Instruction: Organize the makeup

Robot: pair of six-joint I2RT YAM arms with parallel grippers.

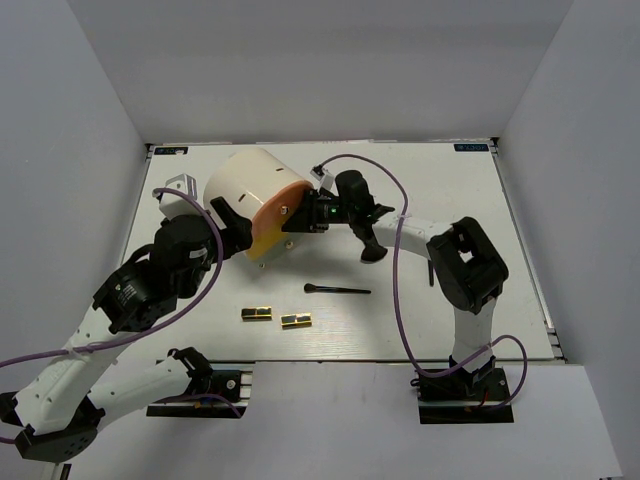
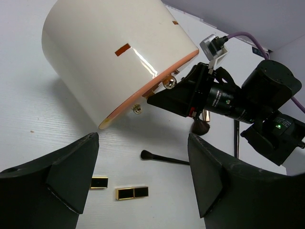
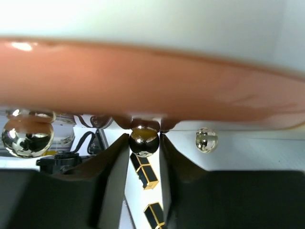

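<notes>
The right gripper (image 3: 144,145) is pinching a small gold knob (image 3: 144,139) on the tilted cream cylinder (image 1: 243,185)'s orange face. The left gripper (image 2: 143,139) gapes wide, holding nothing. Nearer on the table (image 1: 450,200) lie a black brush (image 1: 338,290), a gold-and-black case (image 1: 257,313) and a second case (image 1: 295,321) just right of it.

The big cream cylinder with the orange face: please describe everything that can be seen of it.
The cream cylinder is glossy, with small orange rectangles on its wall. Its flat orange face carries small gold balls. It sits tilted at the far left of the table, face toward the near right. The right hand is closed on one gold ball; the open left hand is apart from it.
</notes>
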